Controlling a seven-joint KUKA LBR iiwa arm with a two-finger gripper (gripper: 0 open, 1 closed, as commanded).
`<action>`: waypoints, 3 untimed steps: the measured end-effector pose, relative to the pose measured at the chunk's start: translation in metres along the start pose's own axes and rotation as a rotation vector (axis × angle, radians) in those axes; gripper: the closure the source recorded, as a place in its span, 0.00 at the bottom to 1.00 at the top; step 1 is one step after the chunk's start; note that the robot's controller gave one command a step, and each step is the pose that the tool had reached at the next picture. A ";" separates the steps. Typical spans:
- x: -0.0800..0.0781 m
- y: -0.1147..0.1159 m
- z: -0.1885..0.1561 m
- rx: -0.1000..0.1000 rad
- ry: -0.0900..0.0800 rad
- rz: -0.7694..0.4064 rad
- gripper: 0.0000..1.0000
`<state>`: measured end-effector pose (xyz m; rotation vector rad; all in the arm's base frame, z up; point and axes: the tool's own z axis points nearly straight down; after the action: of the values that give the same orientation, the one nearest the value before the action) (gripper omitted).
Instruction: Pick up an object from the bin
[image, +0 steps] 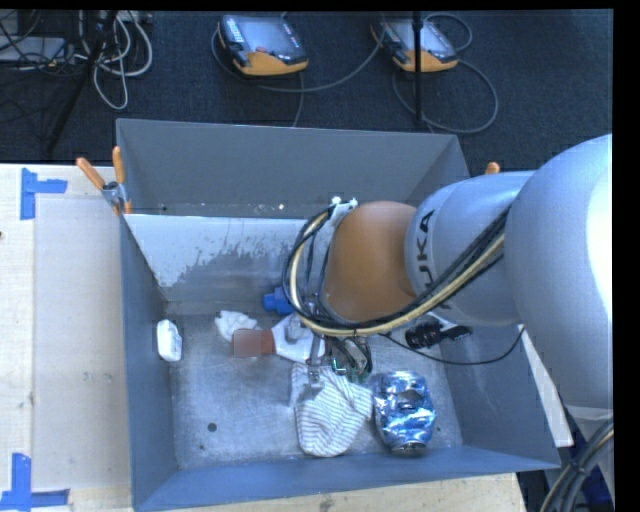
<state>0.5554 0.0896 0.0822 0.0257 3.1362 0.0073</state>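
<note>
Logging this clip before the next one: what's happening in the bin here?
The KUKA arm reaches in from the right, its gripper low at the back edge of a striped white cloth near the front of the bin. Whether it grips the cloth cannot be told. A crushed blue and silver can lies just right of the cloth, and a brown block lies to the left.

"UKA" letters on the arm (470, 250)

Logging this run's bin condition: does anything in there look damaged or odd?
The blue-and-silver can at the front right of the bin looks crushed and dented. The striped cloth beside it lies rumpled below the gripper. Nothing looks spilled.
</note>
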 end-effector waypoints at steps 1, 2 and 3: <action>-0.002 -0.001 0.000 0.000 -0.009 0.001 0.00; -0.014 0.001 0.001 0.001 -0.009 0.044 0.00; -0.035 0.059 0.003 0.003 0.013 0.165 1.00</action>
<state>0.5913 0.1479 0.0794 0.2859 3.1366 0.0029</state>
